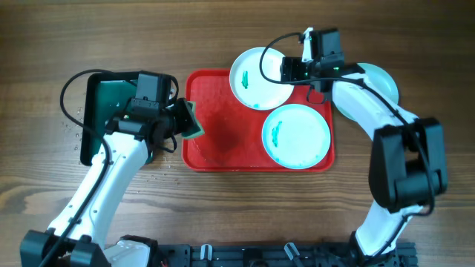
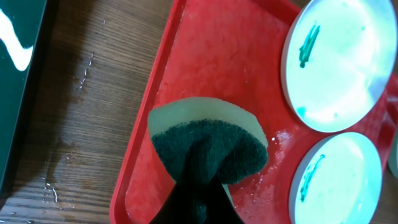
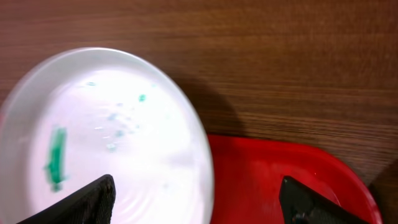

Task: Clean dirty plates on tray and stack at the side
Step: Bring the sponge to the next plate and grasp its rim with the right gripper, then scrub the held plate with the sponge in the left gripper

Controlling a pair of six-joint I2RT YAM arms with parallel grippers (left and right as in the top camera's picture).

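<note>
The red tray [image 1: 223, 152] lies mid-table. A white plate [image 1: 256, 78] with green smears overlaps its far rim. A turquoise plate [image 1: 295, 135] with a green smear lies on its right half. A second turquoise plate [image 1: 380, 80] sits on the table right of the tray, partly under the right arm. My left gripper [image 1: 182, 119] is shut on a green-and-yellow sponge [image 1: 191, 121] over the tray's left rim; the left wrist view shows the sponge [image 2: 208, 143] above the tray [image 2: 205, 56]. My right gripper [image 1: 291, 70] is open, its fingers [image 3: 199, 202] straddling the white plate's [image 3: 112, 143] right edge.
A dark green black-rimmed tray [image 1: 100, 111] stands left of the red tray, behind the left arm, and also shows in the left wrist view [image 2: 18, 74]. Water drops lie on the wood [image 1: 70, 132] beside it. The left wrist view shows both plates on the tray, white [image 2: 339, 62] and turquoise [image 2: 336, 180].
</note>
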